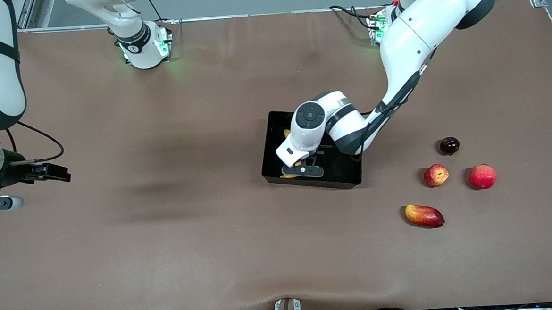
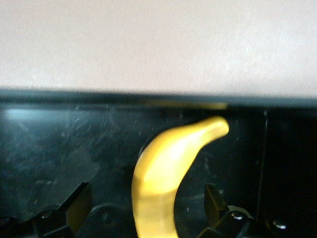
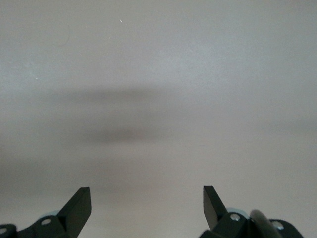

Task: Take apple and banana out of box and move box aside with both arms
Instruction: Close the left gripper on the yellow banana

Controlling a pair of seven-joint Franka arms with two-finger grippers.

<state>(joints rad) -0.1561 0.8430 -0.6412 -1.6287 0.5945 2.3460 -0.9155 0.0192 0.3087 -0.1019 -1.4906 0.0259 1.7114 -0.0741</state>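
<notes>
1. Front view: left gripper (image 1: 302, 170) is down inside the glossy black plastic box (image 1: 275, 148), over the curved yellow banana (image 1: 288, 175). The small streaky red apple (image 1: 436, 175) already sits on the brown table (image 1: 166, 227).
2. Left wrist view: fingers (image 2: 79, 203) spread either side of the banana (image 2: 163, 173), not touching; I'd centre, then squeeze gently.
3. Right wrist view: right gripper (image 3: 147, 206) waits, jaws apart, over bare table.

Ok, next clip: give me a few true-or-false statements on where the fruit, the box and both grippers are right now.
1. The banana lies in the box. True.
2. The apple is in the box. False: it sits on the table, toward the left arm's end.
3. The left gripper is open, its fingers either side of the banana. True.
4. The right gripper is shut on the box's wall. False: it is open over bare table, waiting.
</notes>
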